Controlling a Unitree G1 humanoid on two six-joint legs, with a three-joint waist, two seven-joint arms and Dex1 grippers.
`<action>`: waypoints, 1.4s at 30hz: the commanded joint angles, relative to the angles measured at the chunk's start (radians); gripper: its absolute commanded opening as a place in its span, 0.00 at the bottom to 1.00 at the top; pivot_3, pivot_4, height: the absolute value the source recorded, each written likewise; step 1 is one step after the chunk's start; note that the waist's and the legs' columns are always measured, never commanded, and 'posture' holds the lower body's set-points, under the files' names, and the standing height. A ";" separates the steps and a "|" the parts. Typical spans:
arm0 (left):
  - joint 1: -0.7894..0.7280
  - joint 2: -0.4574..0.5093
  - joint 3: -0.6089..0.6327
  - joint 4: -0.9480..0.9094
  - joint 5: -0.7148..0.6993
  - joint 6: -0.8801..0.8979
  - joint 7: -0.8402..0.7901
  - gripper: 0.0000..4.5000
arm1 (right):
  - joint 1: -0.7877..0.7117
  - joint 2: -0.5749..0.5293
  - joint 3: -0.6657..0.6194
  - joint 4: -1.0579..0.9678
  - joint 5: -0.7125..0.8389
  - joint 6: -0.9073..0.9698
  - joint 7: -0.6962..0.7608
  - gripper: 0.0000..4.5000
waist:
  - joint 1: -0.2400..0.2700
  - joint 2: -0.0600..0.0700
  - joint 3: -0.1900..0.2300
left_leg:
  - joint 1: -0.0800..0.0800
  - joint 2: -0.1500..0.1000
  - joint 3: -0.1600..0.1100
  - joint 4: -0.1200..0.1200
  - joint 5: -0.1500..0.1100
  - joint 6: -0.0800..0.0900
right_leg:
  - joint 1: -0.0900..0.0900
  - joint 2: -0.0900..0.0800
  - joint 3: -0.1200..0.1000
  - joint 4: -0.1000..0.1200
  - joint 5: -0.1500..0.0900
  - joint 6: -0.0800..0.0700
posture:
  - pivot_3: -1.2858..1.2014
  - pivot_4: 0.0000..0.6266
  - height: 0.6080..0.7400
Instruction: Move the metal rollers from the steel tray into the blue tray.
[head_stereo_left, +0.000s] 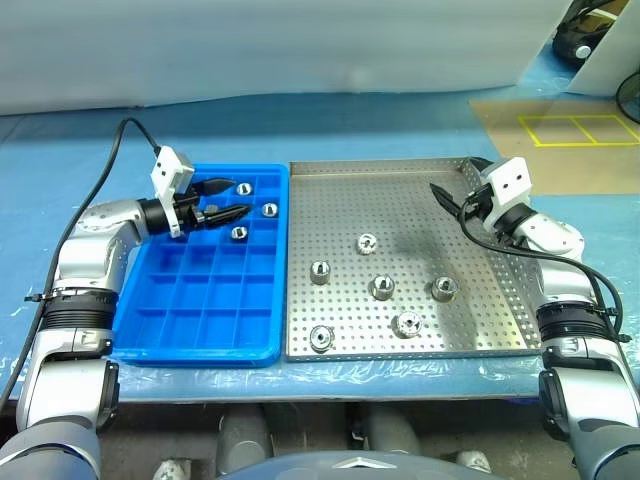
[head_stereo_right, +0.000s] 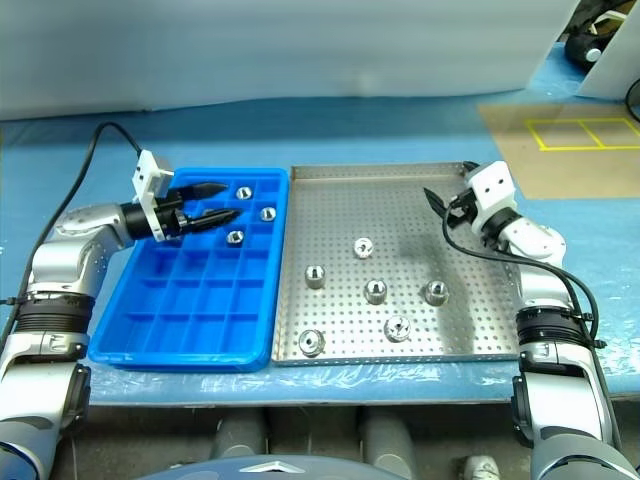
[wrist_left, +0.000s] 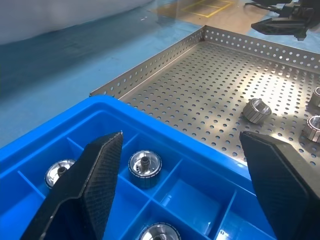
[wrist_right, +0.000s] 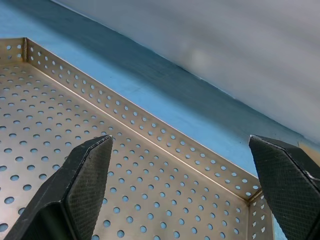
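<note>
You are about a third of the way through, judging by how the pieces lie: three of the small shiny silver cylindrical metal rollers already sit in the bright blue rectangular plastic tray (head_stereo_left: 160, 325) with its grid of square compartments, each in its own cell at the far right corner — one in the far row (head_stereo_left: 244, 188), one just nearer (head_stereo_left: 269, 209), and one a row closer and a column to the left (head_stereo_left: 239, 233). Six remain on the large square silver-grey steel tray (head_stereo_left: 400, 185) with the perforated floor: one near the middle (head_stereo_left: 366, 242), one toward the blue side (head_stereo_left: 320, 272), one beside it toward the centre (head_stereo_left: 382, 287), one further right (head_stereo_left: 444, 289), one nearer the front (head_stereo_left: 407, 324), and one at the front left (head_stereo_left: 320, 338). All six lie loose and apart from one another in the middle and nearer part of the steel tray. Your left gripper (head_stereo_left: 218, 200) hangs over the filled corner of the blue tray with its black fingers spread and nothing between them, so no roller is in transit. Your right gripper (head_stereo_left: 447, 201) hovers over the far right part of the steel tray, its fingers wide apart and empty too, well away from any roller. What is left, then, is six more pick-ups and placements; plenty of blue compartments stand vacant, so room is no concern.
</note>
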 joint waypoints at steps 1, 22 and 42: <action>-0.006 0.012 0.020 -0.034 -0.015 -0.004 -0.004 0.88 | -0.016 -0.003 -0.006 -0.020 0.005 -0.008 0.001 0.99 | 0.000 0.000 0.000 | 0.000 0.000 0.000 0.000 0.000 0.000 | 0.000 0.000 0.000 0.000 0.000 0.000 | 0.49 0.24 1.00; -0.166 -0.074 -0.119 0.071 0.031 -0.048 -0.153 0.88 | 0.030 -0.067 -0.021 -0.112 0.041 0.045 0.085 0.99 | -0.001 0.000 0.000 | 0.000 -0.001 0.000 0.001 0.000 0.000 | 0.000 0.000 0.001 0.000 0.000 0.000 | 0.46 0.24 1.00; -0.401 -0.309 -0.419 0.505 0.230 -0.383 -0.506 0.88 | 0.397 -0.430 -0.144 -0.822 0.461 0.610 0.570 0.99 | -0.013 0.000 0.000 | 0.003 -0.002 0.008 0.005 -0.006 0.016 | 0.007 0.000 0.010 -0.006 0.003 0.005 | 0.36 0.24 1.00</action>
